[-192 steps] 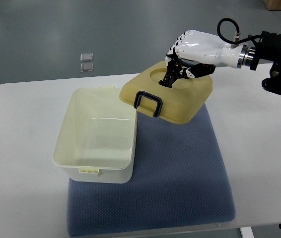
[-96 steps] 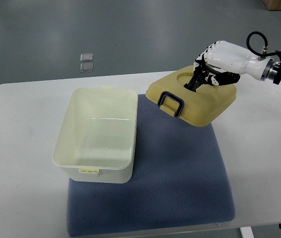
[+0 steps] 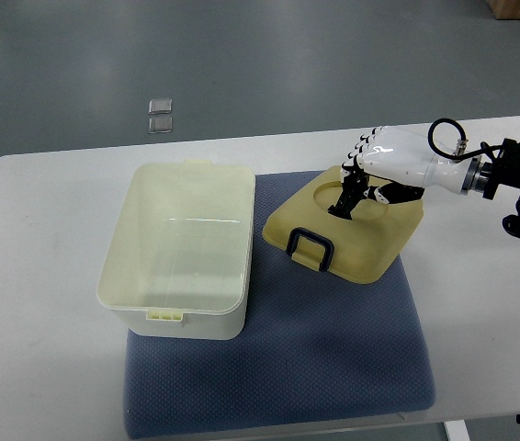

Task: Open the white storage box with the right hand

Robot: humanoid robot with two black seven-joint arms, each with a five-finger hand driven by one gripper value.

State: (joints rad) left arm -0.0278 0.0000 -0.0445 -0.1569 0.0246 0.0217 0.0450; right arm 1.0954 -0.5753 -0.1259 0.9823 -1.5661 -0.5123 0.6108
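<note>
Under right hand (image 3: 363,179), fingertips hidden, lid (image 3: 344,223)

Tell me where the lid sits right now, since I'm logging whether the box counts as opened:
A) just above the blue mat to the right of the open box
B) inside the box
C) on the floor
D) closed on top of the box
A: the lid is held just above the blue mat beside the open white box, with the right hand on its top recess.
</note>
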